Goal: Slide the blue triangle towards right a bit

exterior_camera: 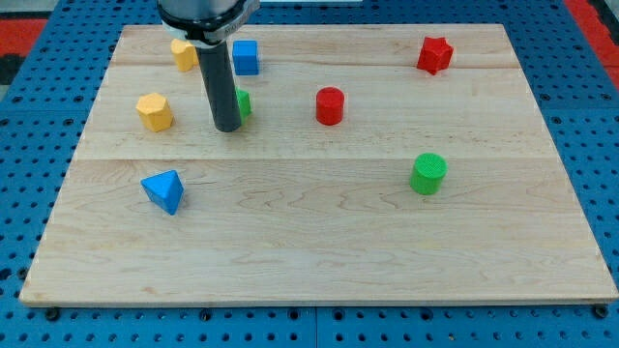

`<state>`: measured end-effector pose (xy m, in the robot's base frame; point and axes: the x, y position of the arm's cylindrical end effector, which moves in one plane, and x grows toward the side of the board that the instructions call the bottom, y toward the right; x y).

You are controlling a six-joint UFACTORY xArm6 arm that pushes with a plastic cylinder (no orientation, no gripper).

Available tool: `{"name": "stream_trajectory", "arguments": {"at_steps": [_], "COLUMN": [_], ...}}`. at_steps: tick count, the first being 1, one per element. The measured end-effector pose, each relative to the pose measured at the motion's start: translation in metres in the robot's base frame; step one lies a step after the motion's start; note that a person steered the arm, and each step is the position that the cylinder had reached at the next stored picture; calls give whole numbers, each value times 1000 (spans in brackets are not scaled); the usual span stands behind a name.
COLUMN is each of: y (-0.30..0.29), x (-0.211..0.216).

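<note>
The blue triangle [163, 189] lies on the wooden board [319, 242] at the view's left, below the middle. My rod comes down from the view's top and my tip [227, 127] rests on the board up and to the right of the blue triangle, well apart from it. A small green block [243, 102] sits right behind the rod, mostly hidden by it; its shape cannot be made out.
A yellow hexagon [155, 111] lies left of the tip. Another yellow block [184, 54] and a blue cube [245, 57] sit near the top left. A red cylinder [330, 105] is mid-board, a red star [434, 55] top right, a green cylinder [427, 173] at right.
</note>
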<state>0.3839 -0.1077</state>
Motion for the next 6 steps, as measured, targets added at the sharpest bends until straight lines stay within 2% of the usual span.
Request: {"name": "stream_trajectory", "arguments": {"at_steps": [2, 4, 5, 6], "y": [-4, -4, -6, -42], "x": [-18, 24, 30, 30]}}
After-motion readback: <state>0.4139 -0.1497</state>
